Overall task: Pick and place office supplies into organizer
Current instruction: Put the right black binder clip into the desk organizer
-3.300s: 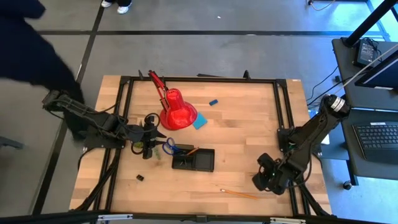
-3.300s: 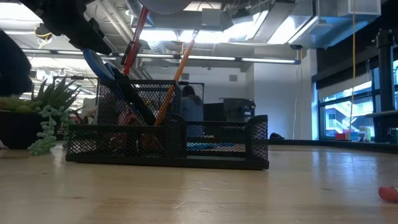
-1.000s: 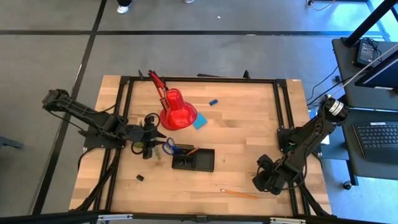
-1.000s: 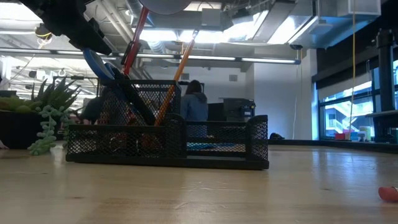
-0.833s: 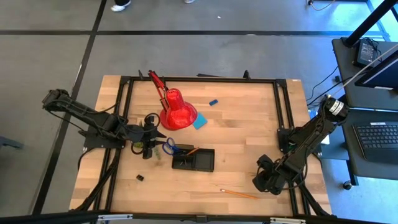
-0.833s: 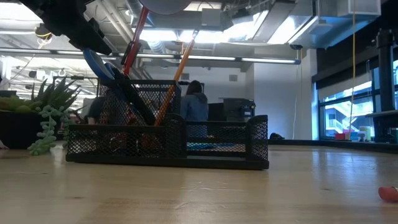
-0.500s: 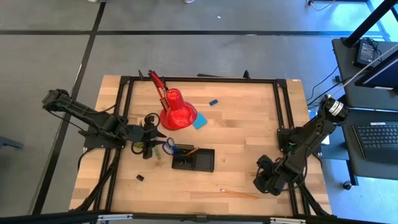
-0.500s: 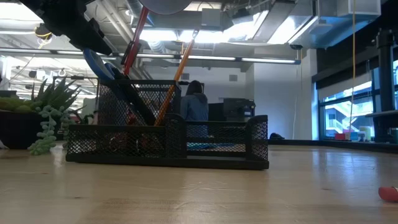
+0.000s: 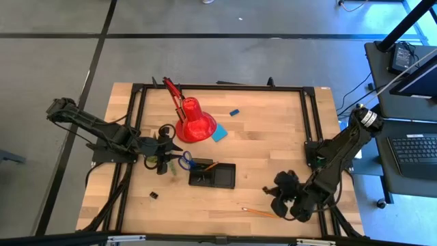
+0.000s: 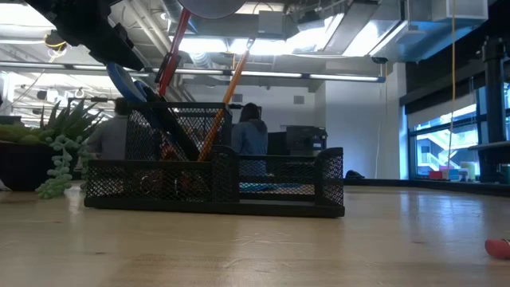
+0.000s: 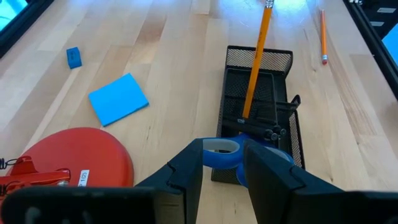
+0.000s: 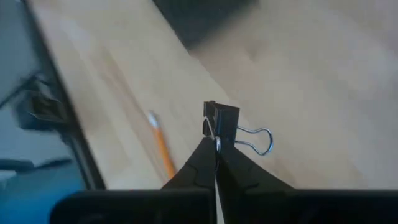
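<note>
On the table's left side, the left gripper (image 9: 166, 152) sits just left of the organizer (image 9: 212, 175), its fingers (image 11: 186, 171) part open and empty, close to the blue scissors' handle loops. The scissors stand tilted in the organizer's left compartment, handles up, as the low view shows (image 10: 131, 88). A green plant (image 10: 56, 143) stands beside the gripper, at the organizer's left end. A small black clip (image 9: 153, 195) lies on the wood, nearer the front edge and apart from the rest.

The red lamp (image 9: 192, 120) stands behind the organizer, its shade near the light-blue pad (image 9: 219, 134), which lies flat on the wood. The blue eraser (image 9: 234, 111) lies farther back, right of the lamp and apart from the pad. In the organizer, an orange pencil (image 11: 255, 59) leans upright in the same compartment as the scissors, with black pens (image 11: 264, 130) next to it.

Toward the front, right of the organizer, a second pencil (image 9: 261, 212) lies flat on the table. The right gripper (image 9: 278, 199) is low over the table just right of it, near the front right. Its fingers (image 12: 202, 163) are pressed together on a black binder clip (image 12: 225, 124), which sticks out past the tips with its wire handle showing; the loose pencil lies on the wood beyond it.
</note>
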### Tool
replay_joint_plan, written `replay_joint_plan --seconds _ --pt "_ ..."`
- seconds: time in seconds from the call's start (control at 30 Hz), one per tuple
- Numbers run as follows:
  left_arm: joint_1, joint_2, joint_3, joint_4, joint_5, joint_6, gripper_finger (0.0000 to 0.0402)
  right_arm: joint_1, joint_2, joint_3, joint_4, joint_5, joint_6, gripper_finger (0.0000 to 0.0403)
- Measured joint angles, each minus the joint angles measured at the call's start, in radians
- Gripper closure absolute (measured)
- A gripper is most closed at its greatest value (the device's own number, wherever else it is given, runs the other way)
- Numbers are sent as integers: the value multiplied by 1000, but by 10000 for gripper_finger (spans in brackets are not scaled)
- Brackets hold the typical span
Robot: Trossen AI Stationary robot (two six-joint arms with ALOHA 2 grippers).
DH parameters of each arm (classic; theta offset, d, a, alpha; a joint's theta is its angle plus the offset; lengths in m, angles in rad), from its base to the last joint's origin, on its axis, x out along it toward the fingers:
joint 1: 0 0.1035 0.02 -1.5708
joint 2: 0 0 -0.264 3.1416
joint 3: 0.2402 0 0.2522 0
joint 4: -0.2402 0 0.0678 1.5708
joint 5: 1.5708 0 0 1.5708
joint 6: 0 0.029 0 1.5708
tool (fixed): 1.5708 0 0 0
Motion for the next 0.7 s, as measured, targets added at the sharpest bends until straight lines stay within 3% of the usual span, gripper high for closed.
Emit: replay_joint_plan --seconds 0.2,0.47,0.57,0.7 --pt "0 0 0 31 8 1 296 -76 0 36 159 89 -363 401" --pt "-34 11 0 256 274 103 296 -205 24 36 367 133 -741 401" --pt "-65 28 0 317 272 114 296 -233 43 36 484 135 -889 401" --pt "-104 78 0 371 187 187 296 -264 78 36 640 135 -1059 401"
